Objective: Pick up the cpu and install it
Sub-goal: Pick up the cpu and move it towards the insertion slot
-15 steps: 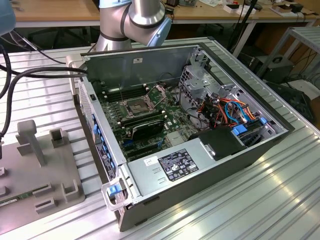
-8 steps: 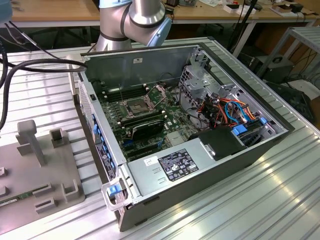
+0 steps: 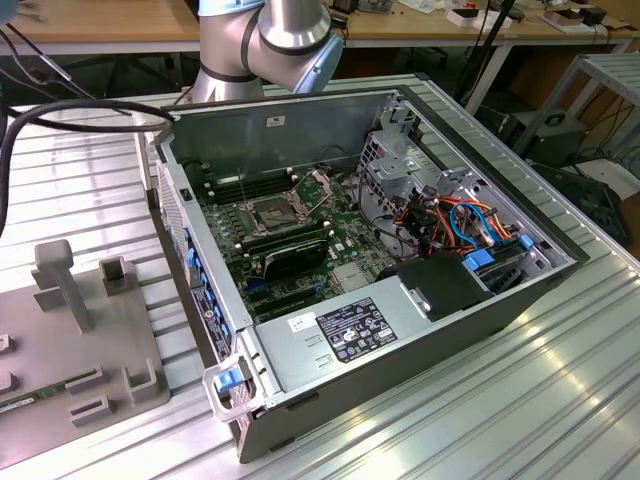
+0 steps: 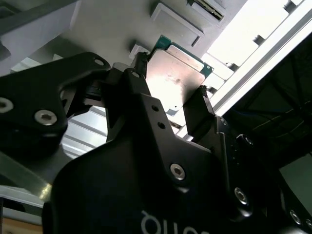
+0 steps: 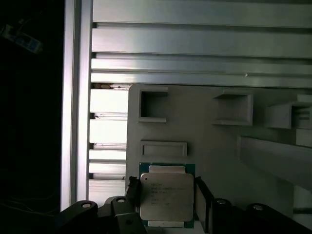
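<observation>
**Q:** How far along is the job?

**A:** At the pick-up stage, by my reading. In both wrist views the hand point(image 5: 165, 187) is clenched on the cpu point(image 5: 166, 200), with a finger point(image 5: 132, 192) against each of two opposite edges. The chip sits over the grey fixture plate point(image 5: 209, 146), which lies on the slatted desk point(image 5: 195, 39). The chip has cleared the plate.

**Q:** And the installing?

**A:** Not done, I judge. In the exterior view the socket point(image 3: 272, 212) inside the open computer case point(image 3: 420, 370) shows dark. No silver lid sits in it, and its metal frame looks raised.

**Q:** Any writing on show?

**A:** There are several lines of dark print on the cpu's silver lid. A white label point(image 3: 345, 330) is on the power supply, and the second wrist view shows pale lettering on the hand's housing. I can read none of it off.
</observation>
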Robot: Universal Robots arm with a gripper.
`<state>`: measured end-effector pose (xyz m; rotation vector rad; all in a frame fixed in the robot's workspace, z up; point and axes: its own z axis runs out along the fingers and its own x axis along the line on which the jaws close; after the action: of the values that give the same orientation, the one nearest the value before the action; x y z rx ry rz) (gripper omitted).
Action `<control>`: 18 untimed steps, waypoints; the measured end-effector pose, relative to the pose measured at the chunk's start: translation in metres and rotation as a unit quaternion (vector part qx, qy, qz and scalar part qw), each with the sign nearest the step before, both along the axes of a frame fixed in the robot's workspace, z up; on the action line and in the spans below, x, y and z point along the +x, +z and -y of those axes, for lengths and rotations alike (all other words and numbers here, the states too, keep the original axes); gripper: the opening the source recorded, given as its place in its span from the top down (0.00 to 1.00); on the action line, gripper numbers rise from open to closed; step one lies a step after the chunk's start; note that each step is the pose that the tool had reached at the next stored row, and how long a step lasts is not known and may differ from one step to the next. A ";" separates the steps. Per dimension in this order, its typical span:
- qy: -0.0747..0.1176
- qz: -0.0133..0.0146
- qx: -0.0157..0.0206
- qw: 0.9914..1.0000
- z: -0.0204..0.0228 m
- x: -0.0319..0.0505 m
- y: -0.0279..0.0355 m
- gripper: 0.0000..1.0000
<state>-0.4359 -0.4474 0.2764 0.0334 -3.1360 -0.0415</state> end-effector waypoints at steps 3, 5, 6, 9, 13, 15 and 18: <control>0.000 0.000 0.000 1.000 0.0000 0.0000 0.0063 0.45; 0.000 0.000 0.000 1.000 0.0000 0.0000 0.0100 0.45; 0.000 0.000 0.000 1.000 0.0000 0.0000 0.0115 0.45; 0.000 0.000 0.000 1.000 0.0000 0.0000 0.0152 0.45; 0.000 0.000 0.000 1.000 0.0000 0.0000 0.0186 0.45; 0.000 0.000 0.000 1.000 0.0000 0.0000 0.0208 0.45; 0.000 0.000 0.000 1.000 0.0000 0.0000 0.0247 0.45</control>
<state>-0.4359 -0.4474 0.3010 0.0335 -3.1361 -0.0416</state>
